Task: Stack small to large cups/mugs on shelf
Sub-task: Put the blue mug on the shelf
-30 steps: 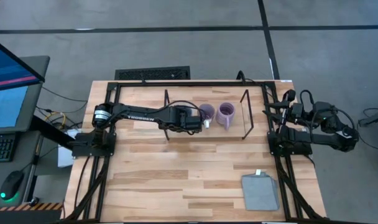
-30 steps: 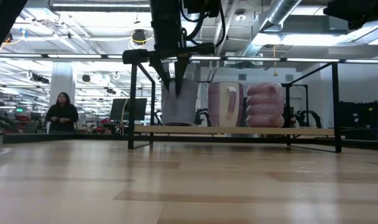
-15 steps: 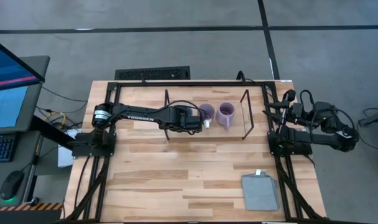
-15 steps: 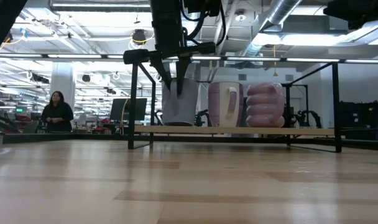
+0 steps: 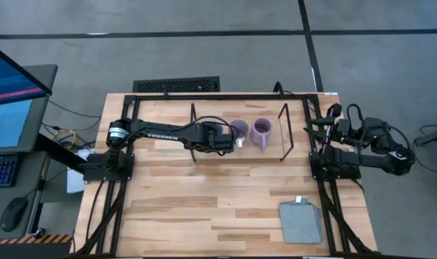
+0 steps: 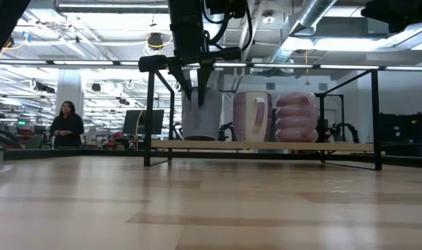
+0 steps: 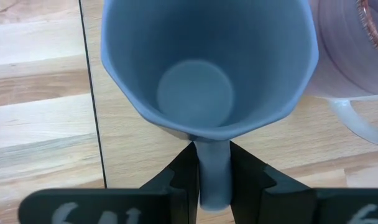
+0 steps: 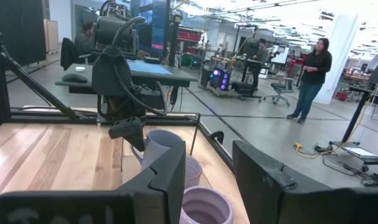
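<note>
The wooden surface (image 5: 204, 194) carries the shelf (image 5: 236, 155), a low light board with thin black wire frames at both ends, lying toward twelve o'clock of the surface in the high view. Three mugs stand on it in a row. The ribbed purple mug (image 6: 296, 117) is at the three o'clock end; its body has rounded horizontal rings. Next to it stands the smooth pale purple mug (image 6: 251, 116), with a long handle facing the low camera. The blue mug (image 7: 207, 62) stands at the nine o'clock end; it has faceted walls and a round flat bottom inside, and its rim is just beside the pale purple mug. The left gripper (image 7: 212, 180) is above it, and its jaws are clamped on the blue mug's handle. The right gripper (image 8: 207, 180) waits at the three o'clock edge of the surface, with its jaws apart and holding nothing. A grey folded cloth (image 5: 300, 221) lies near five o'clock.
</note>
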Robot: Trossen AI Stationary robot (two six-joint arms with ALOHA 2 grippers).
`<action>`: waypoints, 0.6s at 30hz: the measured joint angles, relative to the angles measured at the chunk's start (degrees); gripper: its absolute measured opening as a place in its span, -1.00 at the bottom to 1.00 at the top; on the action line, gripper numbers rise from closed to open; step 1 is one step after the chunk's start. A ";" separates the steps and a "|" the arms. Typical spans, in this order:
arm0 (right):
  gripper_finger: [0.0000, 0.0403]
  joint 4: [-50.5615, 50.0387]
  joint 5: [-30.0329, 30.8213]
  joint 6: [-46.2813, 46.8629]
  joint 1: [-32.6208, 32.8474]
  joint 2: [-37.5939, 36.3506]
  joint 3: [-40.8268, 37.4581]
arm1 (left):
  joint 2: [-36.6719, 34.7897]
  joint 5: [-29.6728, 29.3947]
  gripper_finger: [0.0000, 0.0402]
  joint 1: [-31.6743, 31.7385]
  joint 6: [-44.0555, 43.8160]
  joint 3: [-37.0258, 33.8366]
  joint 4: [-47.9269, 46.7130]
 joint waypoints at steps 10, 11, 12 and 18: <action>-0.23 0.01 0.00 0.00 0.00 0.00 0.00 | 0.00 0.44 -0.63 0.00 -0.07 0.00 0.04; -0.23 0.01 0.00 0.01 0.00 0.00 0.00 | 0.00 0.46 -0.61 0.00 -0.10 0.00 0.05; -0.23 0.01 0.00 -0.01 -0.01 0.00 0.00 | 0.00 0.46 -0.60 0.00 -0.19 0.00 0.11; -0.24 0.00 0.00 0.00 0.01 0.00 0.00 | -0.02 0.72 -0.56 0.00 -0.26 0.00 0.16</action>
